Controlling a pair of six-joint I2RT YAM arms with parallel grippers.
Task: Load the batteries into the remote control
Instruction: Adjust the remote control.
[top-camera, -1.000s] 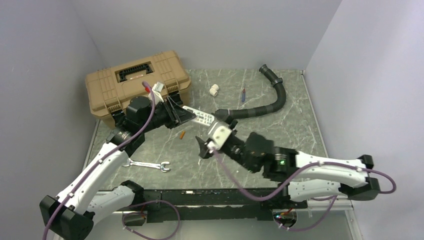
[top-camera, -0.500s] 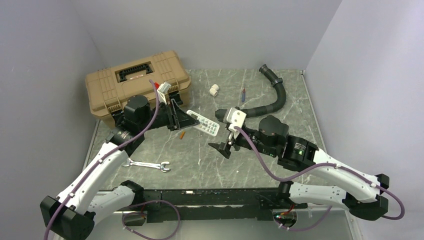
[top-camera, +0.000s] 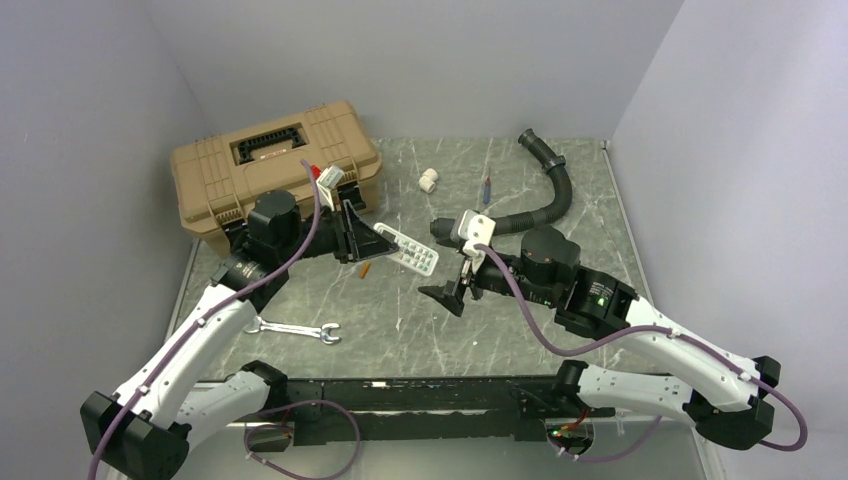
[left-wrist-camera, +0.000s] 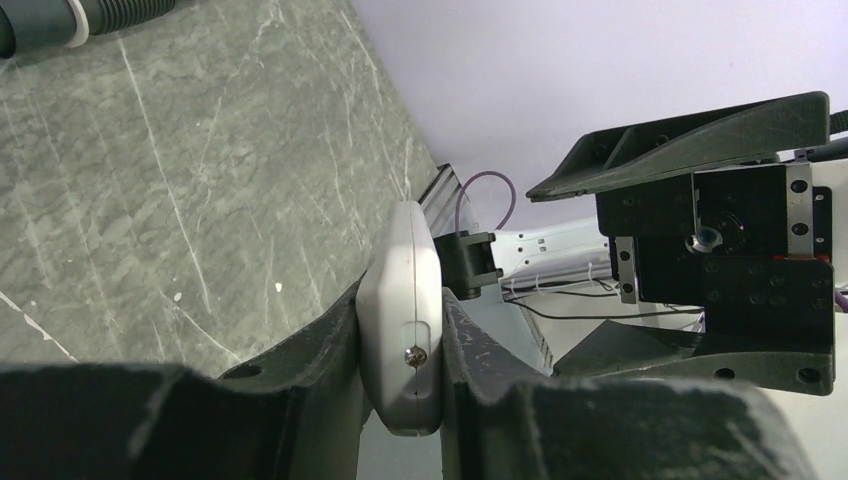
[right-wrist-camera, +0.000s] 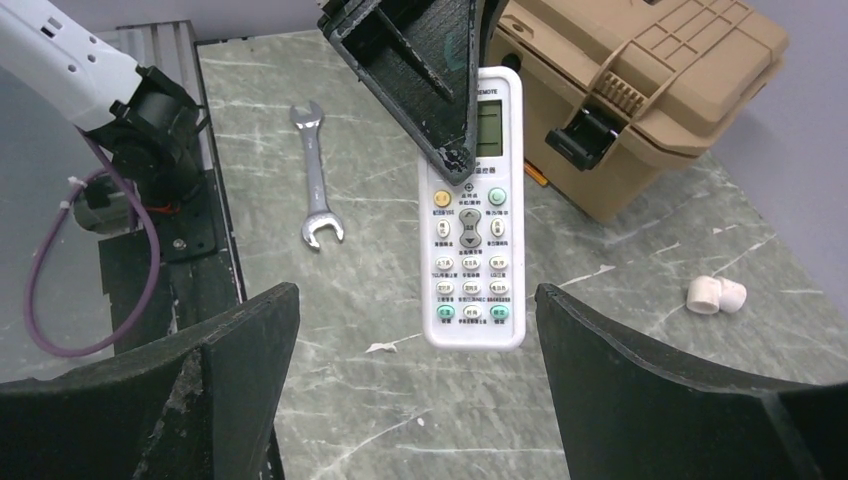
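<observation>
My left gripper (top-camera: 368, 241) is shut on one end of the white remote control (top-camera: 408, 249) and holds it above the table, buttons facing up and to the right. In the left wrist view the remote (left-wrist-camera: 402, 300) sits edge-on between the two fingers. In the right wrist view the remote (right-wrist-camera: 471, 215) shows its screen and buttons. My right gripper (top-camera: 452, 294) is open and empty, just right of the remote's free end. One orange battery (top-camera: 365, 269) lies on the table below the remote. I see no other battery.
A tan toolbox (top-camera: 272, 161) stands at the back left. A silver wrench (top-camera: 293, 330) lies front left. A white pipe fitting (top-camera: 428, 180), a red-and-blue stick (top-camera: 487, 188) and a black corrugated hose (top-camera: 537, 196) lie at the back.
My left gripper has kept the remote off the table and turned it a little. My right arm has shifted and turned a little, and its gripper now faces the remote's free end.
</observation>
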